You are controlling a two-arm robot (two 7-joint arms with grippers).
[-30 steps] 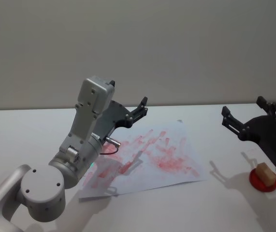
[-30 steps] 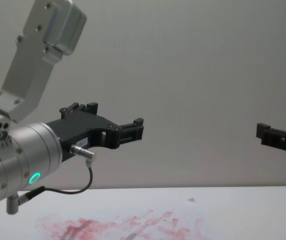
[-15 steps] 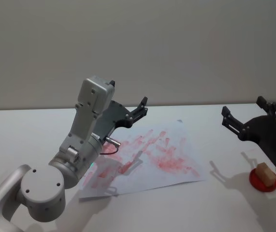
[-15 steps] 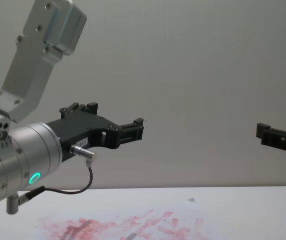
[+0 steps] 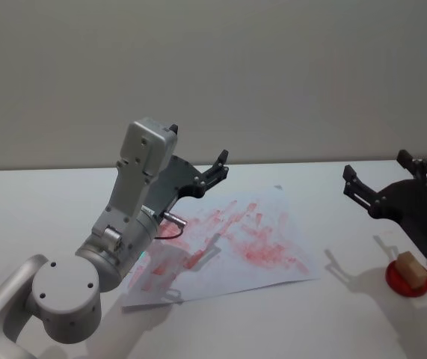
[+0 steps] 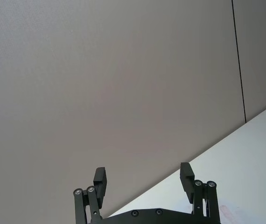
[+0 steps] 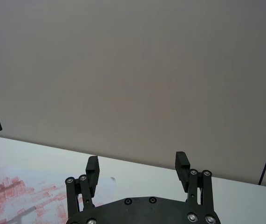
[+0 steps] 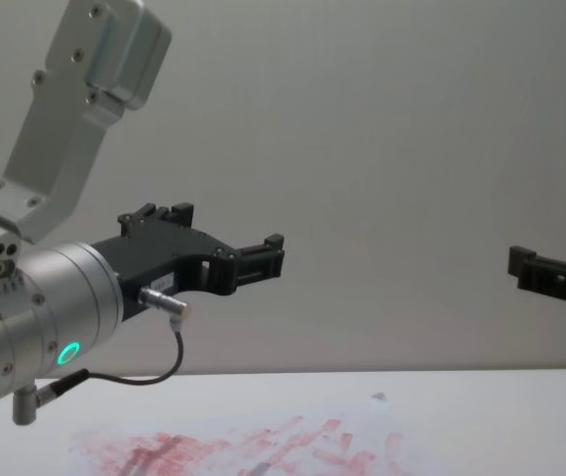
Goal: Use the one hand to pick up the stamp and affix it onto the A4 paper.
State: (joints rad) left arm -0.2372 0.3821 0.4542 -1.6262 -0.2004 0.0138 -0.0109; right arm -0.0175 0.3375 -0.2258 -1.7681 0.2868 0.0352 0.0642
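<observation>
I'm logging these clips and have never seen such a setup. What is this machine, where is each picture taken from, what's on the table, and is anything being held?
This is a robot with two arms, each ending in a black two-fingered hand. The head view looks down from above. The chest view looks across the table from lower down. Each wrist view looks forward from that arm's wrist. On the white table lies the A4 paper, smeared with red ink. To its right, the small wooden stamp sits on a round red pad. The left hand is raised over the paper's left part, and the right hand is raised near the stamp. Both are open and hold nothing.
</observation>
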